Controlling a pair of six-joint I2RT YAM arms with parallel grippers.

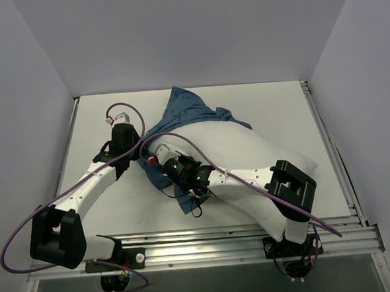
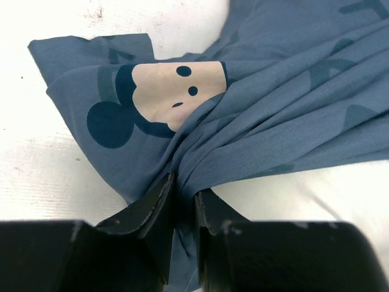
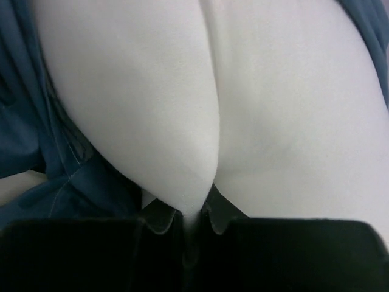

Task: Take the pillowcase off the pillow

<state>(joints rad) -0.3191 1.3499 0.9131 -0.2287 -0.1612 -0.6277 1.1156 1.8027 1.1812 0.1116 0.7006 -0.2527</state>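
The white pillow (image 1: 261, 152) lies across the middle and right of the table, and the blue printed pillowcase (image 1: 186, 107) is bunched at its far left end and trails under its near left side. In the left wrist view my left gripper (image 2: 184, 191) is shut on a gathered bunch of the pillowcase (image 2: 255, 103), beside a cartoon mouse face (image 2: 170, 94). My right gripper (image 3: 193, 213) is shut on a pinched fold of the pillow (image 3: 146, 109), with blue cloth (image 3: 36, 158) to its left. From above, both grippers meet at the pillow's left end.
White walls close in the table (image 1: 119, 203) on the left, back and right. A metal rail (image 1: 207, 241) runs along the near edge between the arm bases. A purple cable (image 1: 28, 229) loops off the left arm.
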